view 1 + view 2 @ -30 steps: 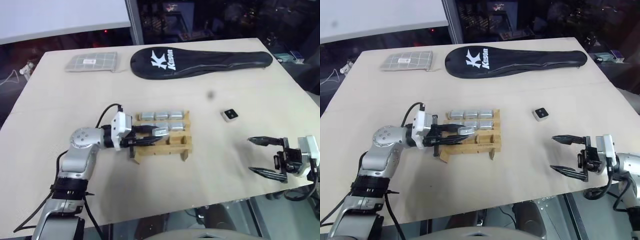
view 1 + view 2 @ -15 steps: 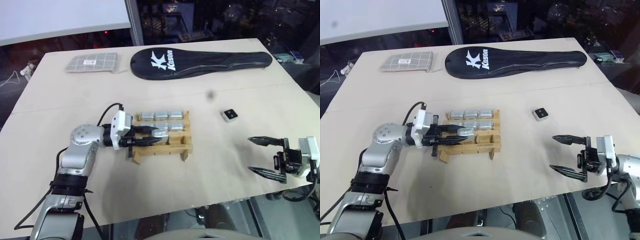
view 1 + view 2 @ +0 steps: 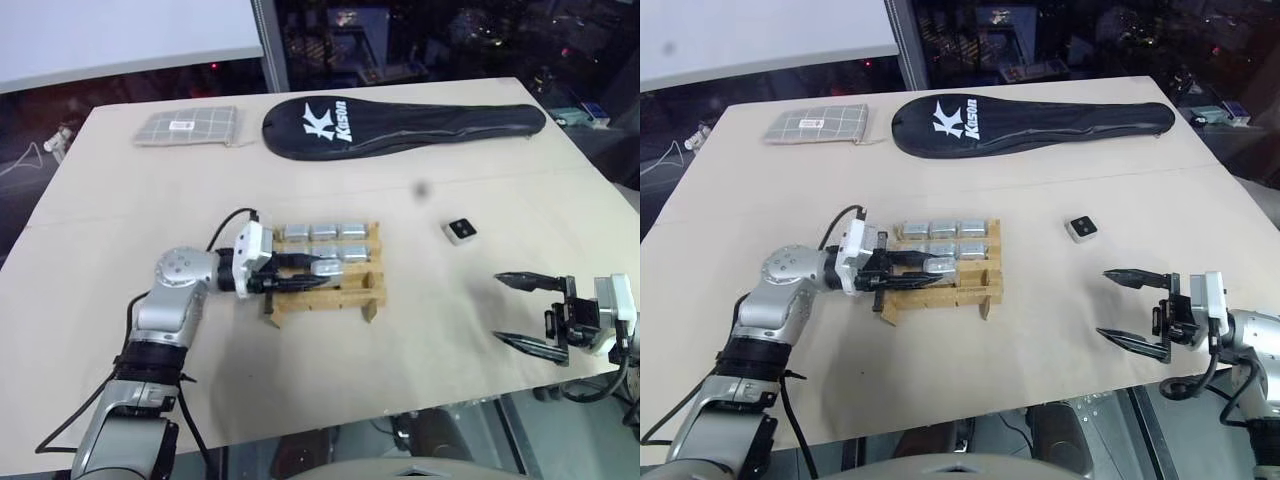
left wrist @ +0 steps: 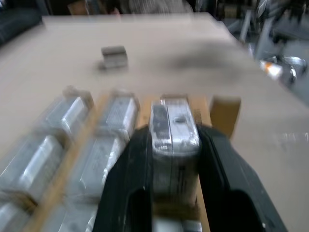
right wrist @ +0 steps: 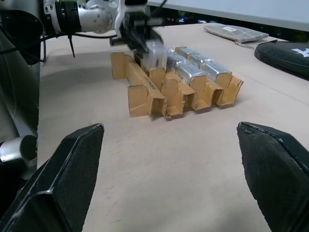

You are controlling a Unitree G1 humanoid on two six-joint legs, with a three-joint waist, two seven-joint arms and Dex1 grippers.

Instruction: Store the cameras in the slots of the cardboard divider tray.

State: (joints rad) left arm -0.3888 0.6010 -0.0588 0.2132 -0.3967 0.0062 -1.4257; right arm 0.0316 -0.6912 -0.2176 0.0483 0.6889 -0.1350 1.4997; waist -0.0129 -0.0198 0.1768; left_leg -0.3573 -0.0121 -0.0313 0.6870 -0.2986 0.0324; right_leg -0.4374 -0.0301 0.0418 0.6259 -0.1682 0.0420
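One camera (image 4: pixel 173 130) sat pinched across its flat sides between the black fingers of the left gripper (image 3: pixel 300 277), held over the near row of the cardboard divider tray (image 3: pixel 970 292). It looked small, rigid and light, with a smooth silver-grey shell and rounded corners that could slip under a loose pinch, so a grip on the flat side faces, as here, seemed the safe hold. The lens face looked like the part to keep off the cardboard edges. The tray itself was thin tan lattice, likely to shift or buckle if pushed. The right gripper (image 3: pixel 1137 308) hung near the table's front edge with its fingers spread wide and nothing between them. Beyond the held one, six cameras (image 3: pixel 325 231) filled the tray's middle and far rows. Farther off, well apart from the tray, a last camera (image 3: pixel 460 230) lay with its black lens face up.
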